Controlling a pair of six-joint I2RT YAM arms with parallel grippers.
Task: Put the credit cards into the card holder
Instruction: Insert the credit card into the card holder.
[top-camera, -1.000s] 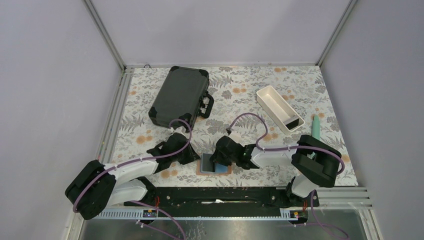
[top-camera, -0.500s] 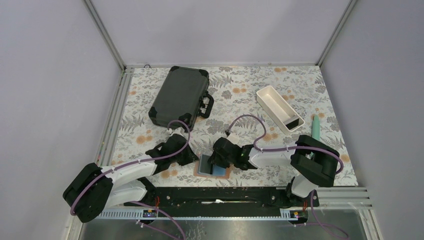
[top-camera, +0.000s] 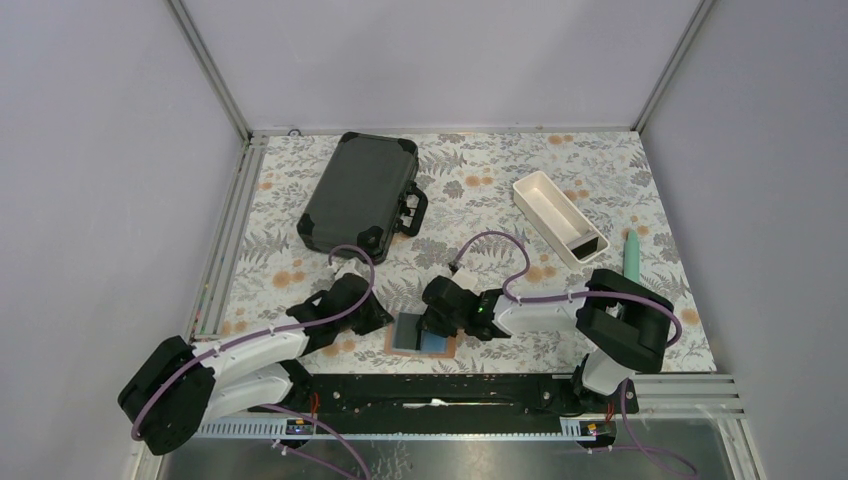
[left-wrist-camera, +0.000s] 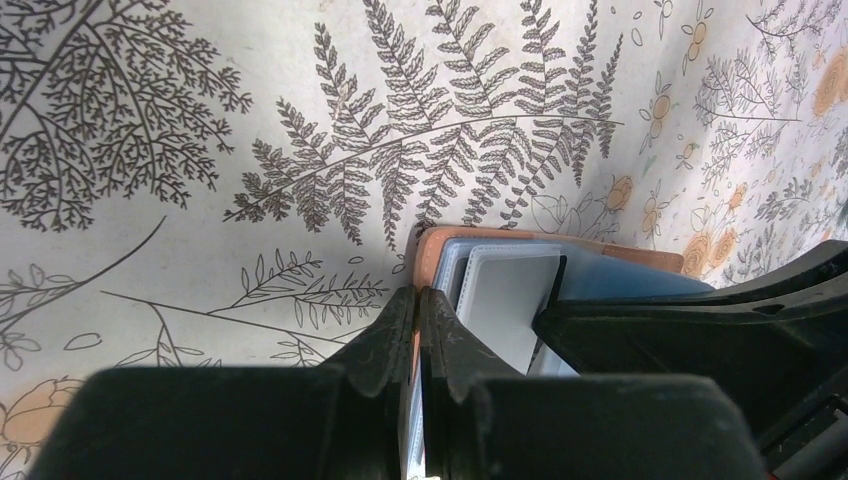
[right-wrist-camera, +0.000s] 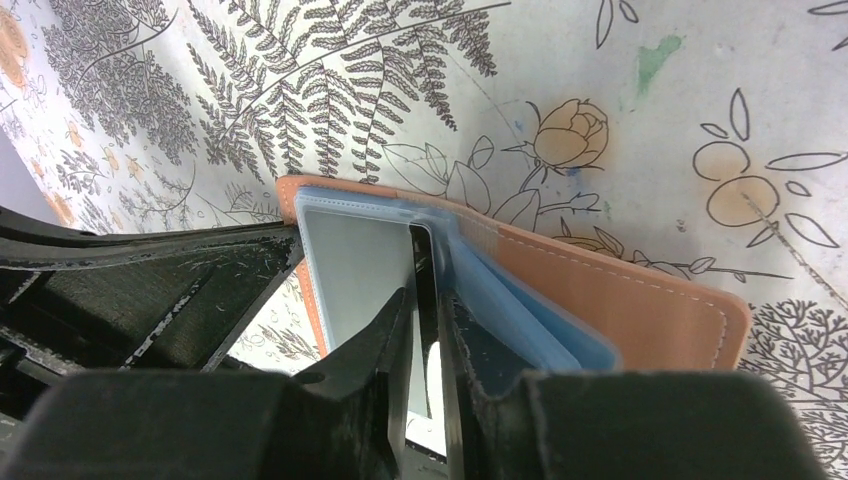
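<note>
From above, my left gripper (top-camera: 378, 318) and my right gripper (top-camera: 432, 322) meet low over the card holder (top-camera: 437, 343). It lies open between them on the flowered table (top-camera: 480, 170), pale blue side up. A black hard case (top-camera: 360, 195) sits well beyond my left gripper, and a white tray (top-camera: 556, 214) well beyond my right.

At my left wrist, the left gripper (left-wrist-camera: 415, 305) is pinched together on the near tan edge of the card holder (left-wrist-camera: 600, 268), with a sliver of tan showing between the fingers. The blue pockets spread away to the right of my fingertips, partly under the black body of my right gripper.

At my right wrist, the right gripper (right-wrist-camera: 425, 305) is clamped on a thin dark credit card (right-wrist-camera: 421, 262), held edge-on. Its far end reaches among the blue pockets of the card holder (right-wrist-camera: 620, 300) just ahead of my fingertips. I cannot tell whether it sits inside one. My left gripper presses in from the left.
</note>
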